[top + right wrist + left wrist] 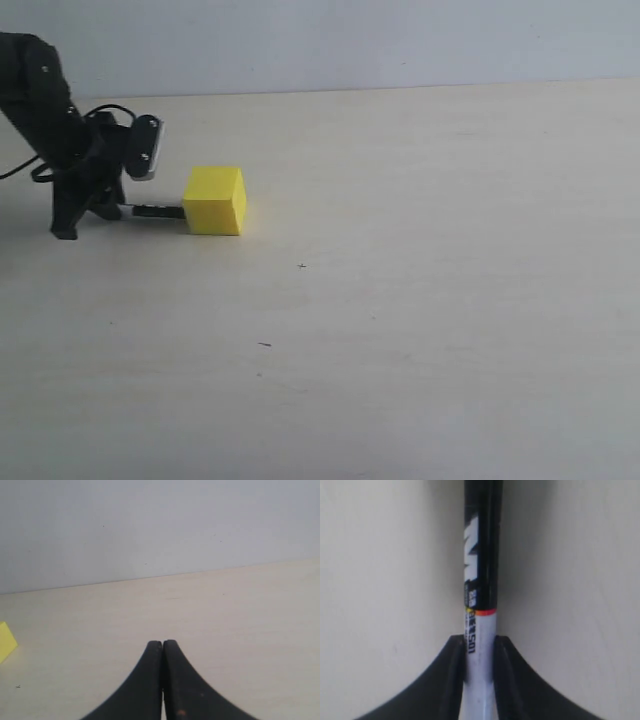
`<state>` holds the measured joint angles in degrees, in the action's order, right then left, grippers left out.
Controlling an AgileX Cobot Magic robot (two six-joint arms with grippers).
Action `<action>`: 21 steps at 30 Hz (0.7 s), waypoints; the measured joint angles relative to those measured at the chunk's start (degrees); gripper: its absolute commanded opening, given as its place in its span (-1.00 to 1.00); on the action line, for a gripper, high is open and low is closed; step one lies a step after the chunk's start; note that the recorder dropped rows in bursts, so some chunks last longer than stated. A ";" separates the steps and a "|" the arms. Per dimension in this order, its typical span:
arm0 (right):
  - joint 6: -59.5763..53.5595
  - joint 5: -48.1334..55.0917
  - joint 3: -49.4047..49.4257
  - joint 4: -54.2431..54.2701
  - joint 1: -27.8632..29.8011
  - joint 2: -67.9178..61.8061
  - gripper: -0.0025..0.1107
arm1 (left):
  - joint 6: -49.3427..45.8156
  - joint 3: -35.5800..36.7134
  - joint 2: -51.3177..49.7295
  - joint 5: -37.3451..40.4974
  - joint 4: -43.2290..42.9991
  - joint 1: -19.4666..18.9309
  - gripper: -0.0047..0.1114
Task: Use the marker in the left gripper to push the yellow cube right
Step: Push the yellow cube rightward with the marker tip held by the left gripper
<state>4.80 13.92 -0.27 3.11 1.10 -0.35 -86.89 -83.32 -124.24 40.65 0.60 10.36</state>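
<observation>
Presently, items on record:

1. Left claw [479,644]: mine, black, two-fingered. It is clenched on the marker [158,211], with one finger on each side of the white barrel. In the exterior view it sits low at the far left of the tabletop [420,300], and its fingers reach down nearly to the surface.

2. Marker: slim, grasped at the white part. The black part, which bears white print, runs forward out of my fingers. A thin red-orange band marks where black meets white. It lies roughly level, just above the tabletop, and points right toward the yellow cube [214,200]. Its black end meets the lower part of the cube's left face, and no gap shows between them in the exterior view.

3. Yellow cube: small, bright, with plain faces. It rests flat on the tabletop in the left part of the exterior view, just right of my left claw. One yellow corner of it shows at the edge of the right wrist view, well apart from the right claw [162,646].

4. Right claw: black, clenched, with its two fingers pressed together along their inner edges. It is held above the tabletop and faces the wall [150,525].

5. Left arm [45,110]: dark, and comes in from the upper left with a black cable [108,107] looping beside it.

6. Tabletop: pale, wood-toned, with two small dark specks [302,266] right of and nearer than the cube.

7. Wall: plain, light grey, behind the tabletop's far edge.
</observation>
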 measured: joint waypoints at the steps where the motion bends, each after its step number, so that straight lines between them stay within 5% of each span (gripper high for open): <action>1: 0.00 0.00 0.00 0.00 0.00 0.00 -0.96 | 0.00 -0.60 -0.01 -0.11 0.00 1.96 -0.92; 7: 0.00 0.00 0.00 0.00 0.00 0.00 -0.96 | 1.34 -3.18 -0.01 -0.11 0.35 7.02 -0.92; 17: 0.00 0.00 0.00 0.00 0.00 0.00 -0.96 | 4.18 -3.52 -0.01 6.38 -0.60 -1.20 -0.92; 21: 0.00 0.00 0.00 0.00 0.00 0.00 -0.96 | 5.94 -3.52 -0.01 6.92 -0.60 -1.57 -0.92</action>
<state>4.80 13.92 -0.27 3.11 1.10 -0.35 -80.96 -86.83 -124.24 47.58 0.00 8.79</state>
